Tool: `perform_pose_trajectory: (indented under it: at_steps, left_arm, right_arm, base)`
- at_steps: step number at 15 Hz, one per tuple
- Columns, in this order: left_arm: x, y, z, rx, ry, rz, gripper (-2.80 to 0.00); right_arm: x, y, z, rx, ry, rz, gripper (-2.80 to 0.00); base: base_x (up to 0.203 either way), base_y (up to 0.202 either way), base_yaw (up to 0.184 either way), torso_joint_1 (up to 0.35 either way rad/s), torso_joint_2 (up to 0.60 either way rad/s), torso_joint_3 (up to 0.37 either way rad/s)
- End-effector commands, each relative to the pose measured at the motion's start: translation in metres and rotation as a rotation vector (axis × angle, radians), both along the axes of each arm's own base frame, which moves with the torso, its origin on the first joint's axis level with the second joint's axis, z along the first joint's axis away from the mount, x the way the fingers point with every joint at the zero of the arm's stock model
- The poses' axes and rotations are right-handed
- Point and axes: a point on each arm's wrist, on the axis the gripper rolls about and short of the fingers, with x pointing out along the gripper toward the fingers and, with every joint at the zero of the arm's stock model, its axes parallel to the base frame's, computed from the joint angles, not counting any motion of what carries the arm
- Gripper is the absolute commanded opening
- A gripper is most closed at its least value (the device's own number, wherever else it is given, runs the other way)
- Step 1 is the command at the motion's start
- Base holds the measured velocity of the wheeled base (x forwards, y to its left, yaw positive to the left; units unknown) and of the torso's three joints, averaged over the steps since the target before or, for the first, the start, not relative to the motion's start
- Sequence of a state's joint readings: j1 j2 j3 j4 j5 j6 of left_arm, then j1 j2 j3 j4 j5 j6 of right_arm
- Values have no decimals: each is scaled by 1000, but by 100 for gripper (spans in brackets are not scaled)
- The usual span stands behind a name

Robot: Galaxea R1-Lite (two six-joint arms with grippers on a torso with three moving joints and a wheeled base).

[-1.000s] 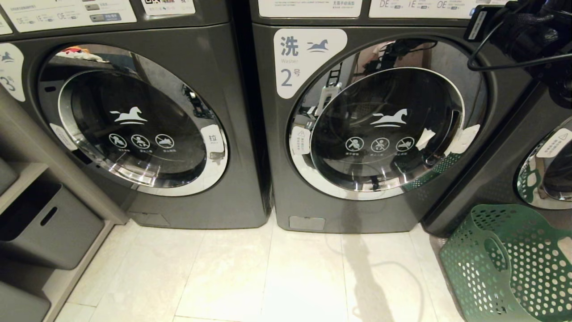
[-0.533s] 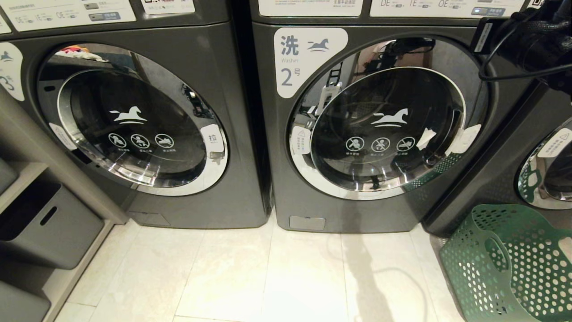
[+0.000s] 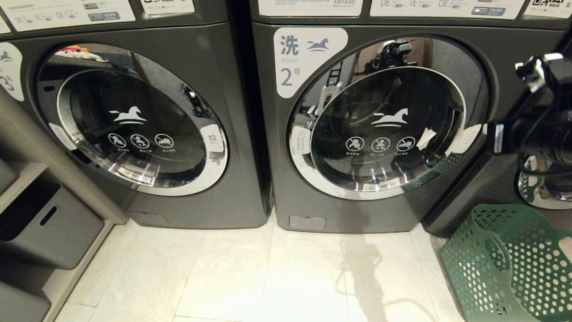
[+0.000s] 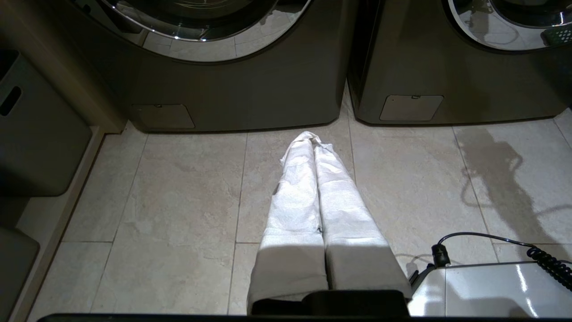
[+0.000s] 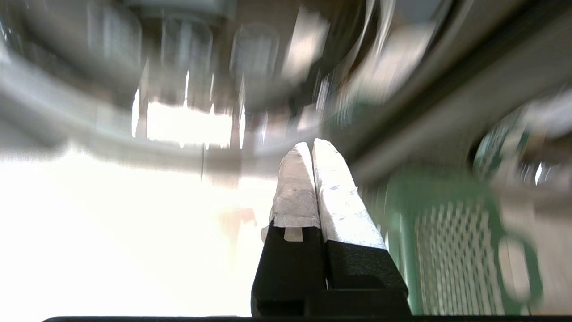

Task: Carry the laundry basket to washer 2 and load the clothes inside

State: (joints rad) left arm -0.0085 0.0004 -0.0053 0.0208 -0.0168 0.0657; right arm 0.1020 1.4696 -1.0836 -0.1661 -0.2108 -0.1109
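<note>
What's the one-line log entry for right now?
washer 2: door shut | laundry basket: on floor, right of it | right end effector: shut, empty, near basket | left end effector: shut, empty, parked over floor

washer 2 label "洗 Washer 2号", left washer door "拉"

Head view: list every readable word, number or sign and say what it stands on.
"洗", "Washer", "2号" with a horse logo: white label on washer 2.
"拉": tag on the left washer's door.
"3": label at the left edge.
Control panel strips: too small to read.
</note>
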Motion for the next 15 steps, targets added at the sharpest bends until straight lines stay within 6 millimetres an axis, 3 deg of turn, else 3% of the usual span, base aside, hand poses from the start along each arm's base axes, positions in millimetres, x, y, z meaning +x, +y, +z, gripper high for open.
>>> perform_pose_trajectory:
  at_steps: [1,5,9,11,15]
  left_arm:
    - [0,0,0,0,-1,1,-280]
    - [0,0,0,0,-2,1,-280]
    - [0,0,0,0,1,-1,-280]
    - [0,0,0,0,0,-1,-280]
    - [0,0,0,0,0,-1,-280]
  right_arm:
    - [-48,3,-28,-12,88,43,-280]
    - [-114,4,-112,40,314,206,-280]
    - [-200,-9,-169,102,290,349,-280]
    - [-227,-13,-179,148,230,390,-280]
    - [-263,-16,-184,142,-19,373,-280]
  base:
    - [0,0,0,0,0,0]
    - [0,0,0,0,0,0]
    - [0,0,0,0,0,0]
    - [0,0,0,0,0,0]
    - [0,0,0,0,0,0]
